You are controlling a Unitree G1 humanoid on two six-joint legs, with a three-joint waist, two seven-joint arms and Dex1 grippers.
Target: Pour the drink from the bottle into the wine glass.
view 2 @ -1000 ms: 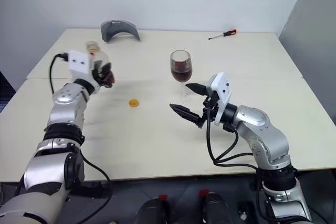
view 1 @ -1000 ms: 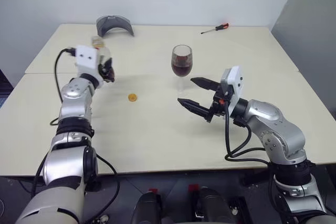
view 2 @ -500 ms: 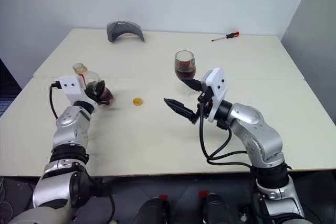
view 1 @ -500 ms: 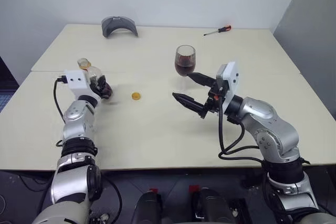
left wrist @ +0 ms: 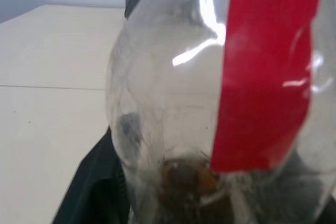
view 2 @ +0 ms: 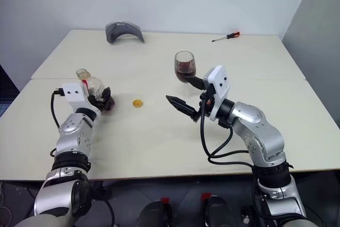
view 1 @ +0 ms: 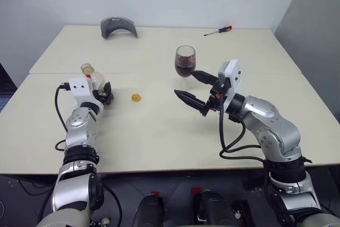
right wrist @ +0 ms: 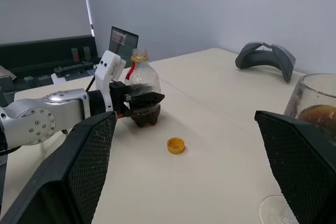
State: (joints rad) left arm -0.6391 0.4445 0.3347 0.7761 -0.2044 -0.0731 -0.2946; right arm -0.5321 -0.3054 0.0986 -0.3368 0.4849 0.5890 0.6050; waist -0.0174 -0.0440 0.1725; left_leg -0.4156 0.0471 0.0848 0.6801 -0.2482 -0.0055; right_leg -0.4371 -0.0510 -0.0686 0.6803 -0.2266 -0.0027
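Small clear plastic bottle upright on tabletop, centre-left of frame, between left claw jaws, grip unclear; right claw wide open, empty, beside filled wine glass.

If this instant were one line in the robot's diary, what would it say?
bottle: upright on table, nearly empty, uncapped | left gripper: around bottle | wine glass: holds drink | cap: on table | right gripper: open, empty

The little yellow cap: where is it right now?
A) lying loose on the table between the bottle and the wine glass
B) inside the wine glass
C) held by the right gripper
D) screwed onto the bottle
A: the yellow cap lies on the table, between the uncapped bottle and the wine glass.
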